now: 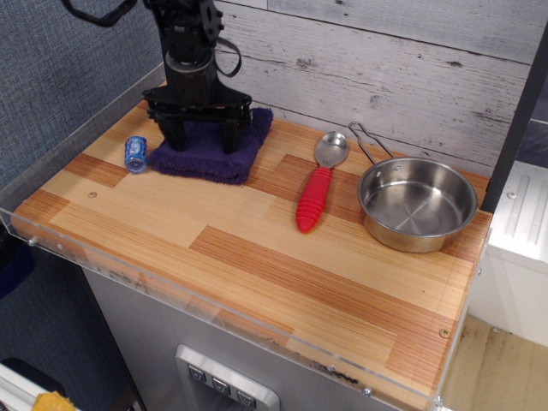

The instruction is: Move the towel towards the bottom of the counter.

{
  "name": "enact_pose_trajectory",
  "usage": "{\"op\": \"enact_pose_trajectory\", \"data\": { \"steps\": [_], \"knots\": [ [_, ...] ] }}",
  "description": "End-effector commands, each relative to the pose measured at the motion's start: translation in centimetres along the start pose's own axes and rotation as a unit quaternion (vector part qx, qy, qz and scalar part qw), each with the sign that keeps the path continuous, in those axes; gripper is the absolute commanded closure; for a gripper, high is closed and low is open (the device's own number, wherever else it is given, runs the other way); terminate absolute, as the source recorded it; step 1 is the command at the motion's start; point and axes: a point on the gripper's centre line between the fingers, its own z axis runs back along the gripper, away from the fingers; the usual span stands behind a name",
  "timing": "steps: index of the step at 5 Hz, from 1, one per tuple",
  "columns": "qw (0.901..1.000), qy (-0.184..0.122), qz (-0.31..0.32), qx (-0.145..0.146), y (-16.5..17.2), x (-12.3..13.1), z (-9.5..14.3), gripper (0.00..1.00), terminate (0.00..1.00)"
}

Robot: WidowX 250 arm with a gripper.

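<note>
Dragging step, by the look of it. Pincer (202,137) down on the towel (208,147), jaws spread wide, one fingertip planted toward the cloth's left side and the other toward its right, both seemingly pressing into the knit. No fold caught between them yet. Towel at the far left corner of the counter (257,257), close against the plank wall, just beside a small blue cylinder (135,153) on its left. Well apart to the right: a red-handled spoon (317,190) and a steel pan (417,204).

Next move likely calls for keeping pressure down and dragging toward the near acrylic edge. Open wood ahead along that path; only the blue cylinder close enough to brush.
</note>
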Motion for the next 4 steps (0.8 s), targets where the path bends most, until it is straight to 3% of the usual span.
{"op": "enact_pose_trajectory", "data": {
  "steps": [1, 4],
  "knots": [
    [0.9996, 0.014, -0.022, 0.012, 1.2, -3.7, 0.5, 0.00, 0.00],
    [0.9993, 0.019, -0.033, -0.001, 1.2, -9.0, 0.5, 0.00, 0.00]
  ]
}}
